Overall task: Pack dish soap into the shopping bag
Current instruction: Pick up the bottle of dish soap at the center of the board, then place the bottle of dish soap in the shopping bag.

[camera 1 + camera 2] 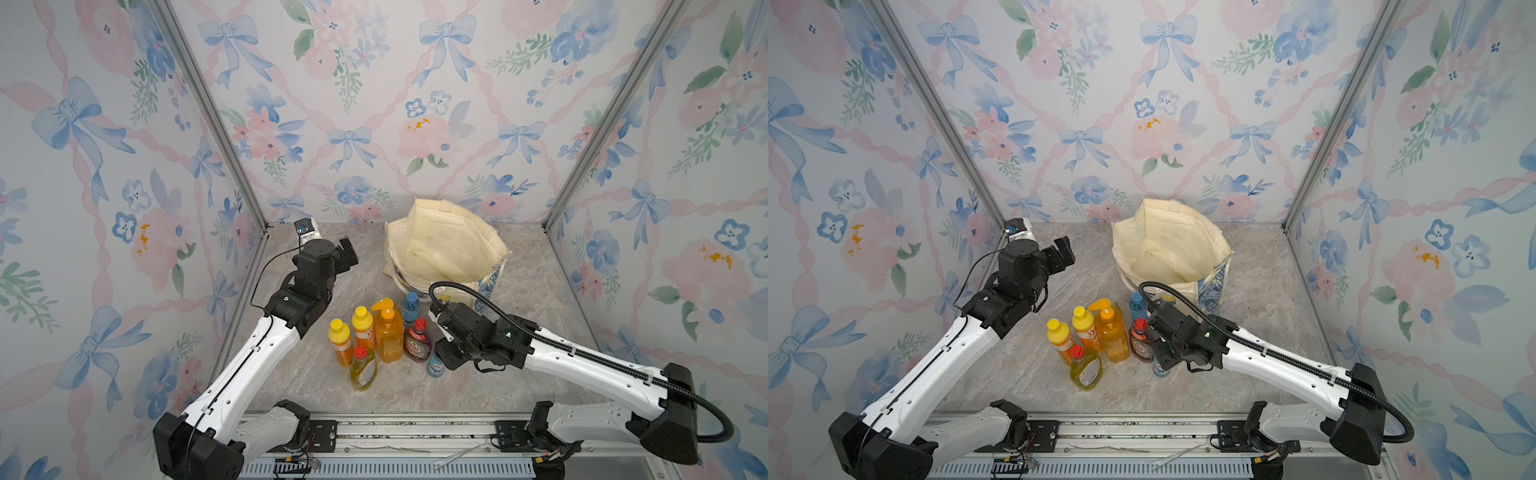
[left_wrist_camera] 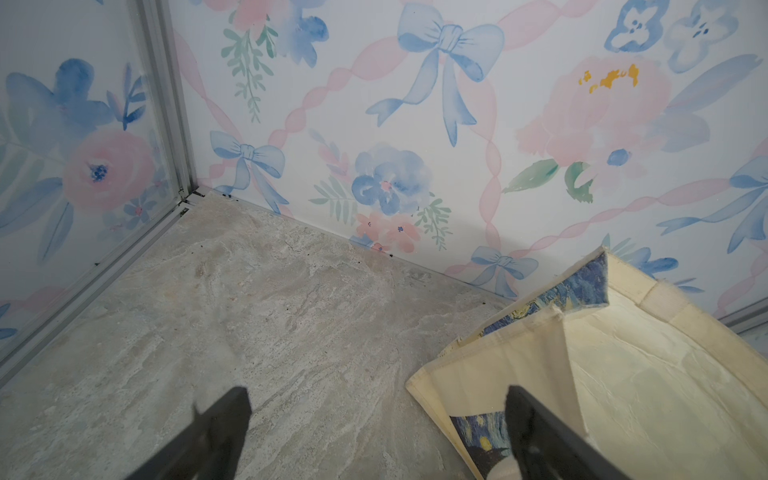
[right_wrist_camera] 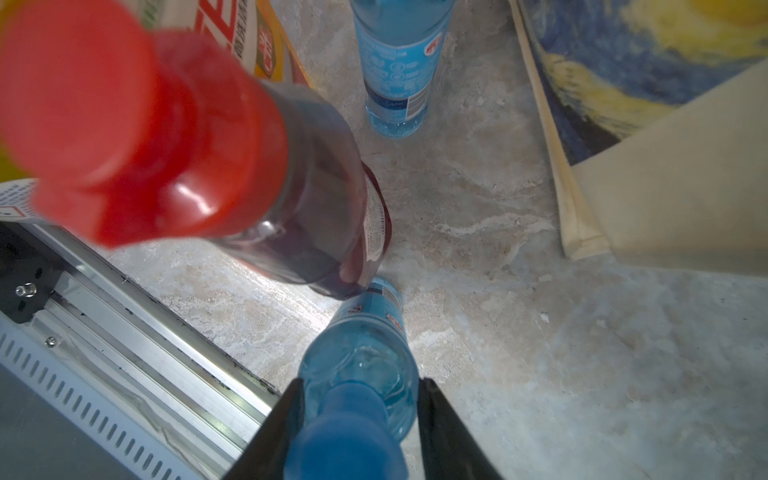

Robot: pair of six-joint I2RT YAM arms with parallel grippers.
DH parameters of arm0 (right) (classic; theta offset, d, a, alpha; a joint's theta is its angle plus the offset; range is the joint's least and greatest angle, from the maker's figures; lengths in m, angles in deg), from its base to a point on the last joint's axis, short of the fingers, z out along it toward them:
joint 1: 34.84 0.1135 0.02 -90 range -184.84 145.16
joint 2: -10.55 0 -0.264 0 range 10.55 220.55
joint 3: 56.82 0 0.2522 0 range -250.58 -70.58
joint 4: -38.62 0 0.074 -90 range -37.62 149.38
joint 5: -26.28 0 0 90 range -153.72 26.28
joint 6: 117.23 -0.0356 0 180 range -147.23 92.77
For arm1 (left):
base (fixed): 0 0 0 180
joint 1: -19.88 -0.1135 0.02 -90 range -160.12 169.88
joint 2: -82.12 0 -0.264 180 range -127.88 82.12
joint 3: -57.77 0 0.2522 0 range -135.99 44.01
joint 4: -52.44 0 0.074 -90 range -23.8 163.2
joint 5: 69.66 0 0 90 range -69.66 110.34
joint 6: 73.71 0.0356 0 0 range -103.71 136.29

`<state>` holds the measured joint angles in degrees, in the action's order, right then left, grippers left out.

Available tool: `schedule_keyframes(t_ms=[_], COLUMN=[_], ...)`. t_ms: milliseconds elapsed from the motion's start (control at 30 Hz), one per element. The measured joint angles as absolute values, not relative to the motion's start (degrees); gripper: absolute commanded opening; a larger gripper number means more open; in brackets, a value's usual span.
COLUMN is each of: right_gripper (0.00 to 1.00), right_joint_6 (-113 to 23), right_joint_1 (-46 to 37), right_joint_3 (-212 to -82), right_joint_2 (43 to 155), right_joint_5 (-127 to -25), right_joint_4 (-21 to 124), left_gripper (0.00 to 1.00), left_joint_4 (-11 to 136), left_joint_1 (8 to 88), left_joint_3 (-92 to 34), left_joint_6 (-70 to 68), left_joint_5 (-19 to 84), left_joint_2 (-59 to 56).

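Over tabletop, straddling neck of near blue bottle with right gripper, grasp unclear; holding left gripper wide. Probably handling heavy, slippery; pinching below cap.

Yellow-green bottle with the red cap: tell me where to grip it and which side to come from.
Take the neck just under the red cap, probably from above and the front. The yellow-green bottle stands upright at the cluster's front edge; orange bottles crowd it behind and the pump bottle beside, so its wide body looks hard to straddle.
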<state>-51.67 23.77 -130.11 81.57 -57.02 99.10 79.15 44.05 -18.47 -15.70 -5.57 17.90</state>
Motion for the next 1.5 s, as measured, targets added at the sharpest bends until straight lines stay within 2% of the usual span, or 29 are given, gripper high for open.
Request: schedule_keyframes(t_ms=[433,633,800,933,1100,1267,1500], right_gripper=[0.36,0.20,0.00,0.00,0.00,0.00,0.00], right_joint_6=[-51.7,-51.0,-51.0,-50.2,-48.0,-43.5,-36.2], right_joint_1=[23.8,23.8,24.2,24.3,24.5,24.0,16.3], right_joint_3=[-129.1,-129.0,-129.2,-131.7,-141.0,-159.1,-179.7], right_joint_2=[81.2,81.1,80.9,80.3,78.2,78.0,82.3], right_joint_5=[-56.4,-55.1,-53.8,-52.3,-49.1,-44.0,-42.7], right_joint_4=[96.9,96.2,97.5,102.2,109.4,116.8,119.1], left_gripper=[0.98,0.98,0.98,0.98,0.98,0.98,0.98], left_joint_4=[79.1,79.2,79.2,79.1,79.2,79.1,79.0], left_joint_1=[44.0,44.0,44.0,44.0,44.0,43.9,43.8], left_joint_3=[-18.6,-18.6,-18.6,-18.6,-18.8,-20.1,-20.7], left_joint_6=[-15.9,-15.9,-15.9,-15.9,-15.8,-15.7,-15.6], left_joint_5=[-5.3,-5.1,-4.7,-4.7,-4.7,-3.8,-2.0], left_joint_2=[17.4,17.0,16.9,16.9,16.9,16.7,15.4])
